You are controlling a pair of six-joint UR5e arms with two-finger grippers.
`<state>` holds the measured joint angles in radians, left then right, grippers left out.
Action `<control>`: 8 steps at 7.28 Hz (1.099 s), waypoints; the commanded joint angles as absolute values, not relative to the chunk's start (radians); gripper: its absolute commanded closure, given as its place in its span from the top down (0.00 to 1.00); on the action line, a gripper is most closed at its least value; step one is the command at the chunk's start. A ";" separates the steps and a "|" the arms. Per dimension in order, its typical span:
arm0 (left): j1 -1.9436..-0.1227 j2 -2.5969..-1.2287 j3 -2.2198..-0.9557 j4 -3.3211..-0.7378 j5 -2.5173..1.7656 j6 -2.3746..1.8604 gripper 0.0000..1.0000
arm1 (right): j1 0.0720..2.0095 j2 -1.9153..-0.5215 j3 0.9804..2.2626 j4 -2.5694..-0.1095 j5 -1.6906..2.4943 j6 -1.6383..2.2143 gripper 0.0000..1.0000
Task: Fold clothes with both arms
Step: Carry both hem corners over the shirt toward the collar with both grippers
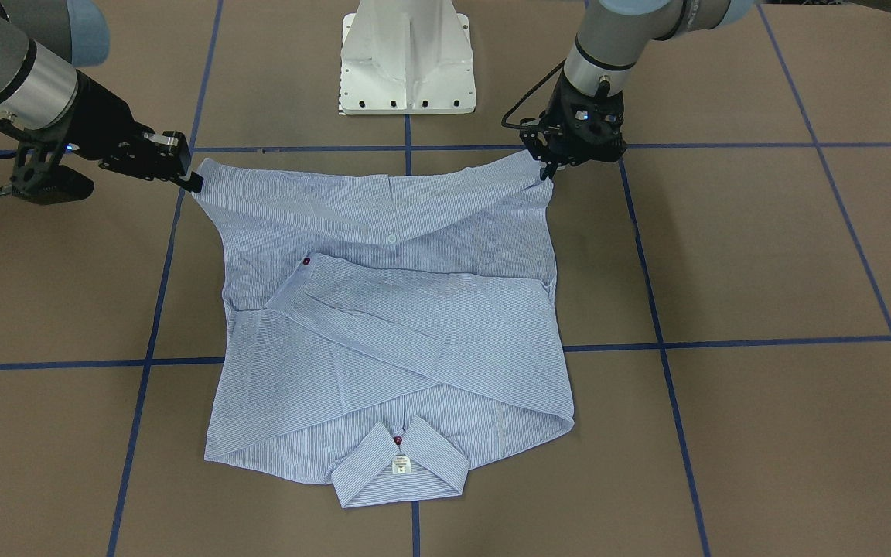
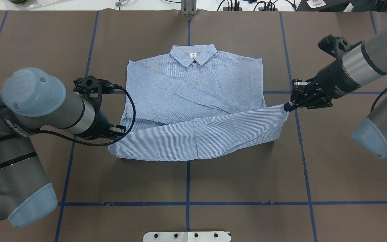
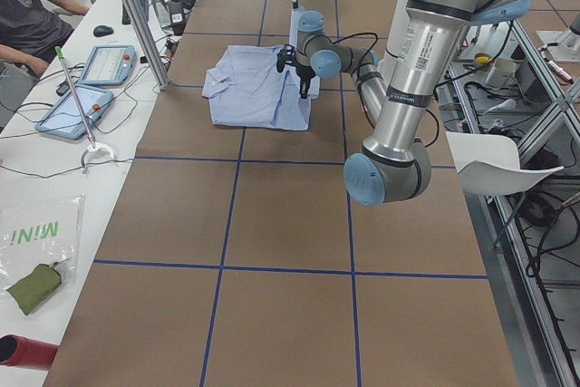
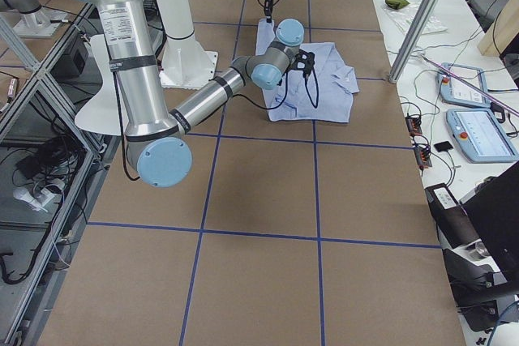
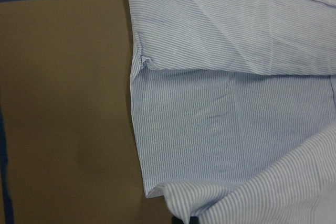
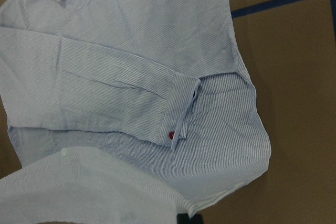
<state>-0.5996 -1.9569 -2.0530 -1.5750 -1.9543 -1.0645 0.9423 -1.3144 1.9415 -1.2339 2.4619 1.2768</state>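
Note:
The light blue striped shirt (image 2: 193, 101) lies flat on the brown table, sleeves folded across its front and collar (image 2: 193, 55) at the far side. My left gripper (image 2: 121, 129) is shut on the left corner of the bottom hem. My right gripper (image 2: 287, 107) is shut on the right corner. Both hold the hem lifted, so the lower part of the shirt hangs as a raised band over the body. In the front-facing view the left gripper (image 1: 548, 169) is on the right and the right gripper (image 1: 192, 181) on the left of the shirt (image 1: 391, 340). Both wrist views show cloth (image 5: 236, 103) (image 6: 105, 77) below.
The white pedestal base (image 1: 407, 58) stands at the robot's side of the table. Blue tape lines (image 2: 188, 188) grid the brown surface. A side bench with tablets (image 3: 86, 88) and a seated person (image 3: 32, 6) lies beyond the table's far edge.

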 commanded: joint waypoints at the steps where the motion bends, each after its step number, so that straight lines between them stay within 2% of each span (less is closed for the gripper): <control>1: -0.670 -1.970 -2.026 -1.606 -1.956 -1.062 0.00 | 0.969 -1.256 1.881 -1.235 2.441 1.278 0.00; 6: -0.768 -2.034 -1.912 -1.715 -1.951 -1.060 0.00 | 1.034 -1.129 1.712 -1.232 2.414 1.275 0.00; 8: -0.796 -2.086 -1.782 -1.790 -1.951 -1.060 0.00 | 1.040 -1.120 1.660 -1.233 2.414 1.224 0.00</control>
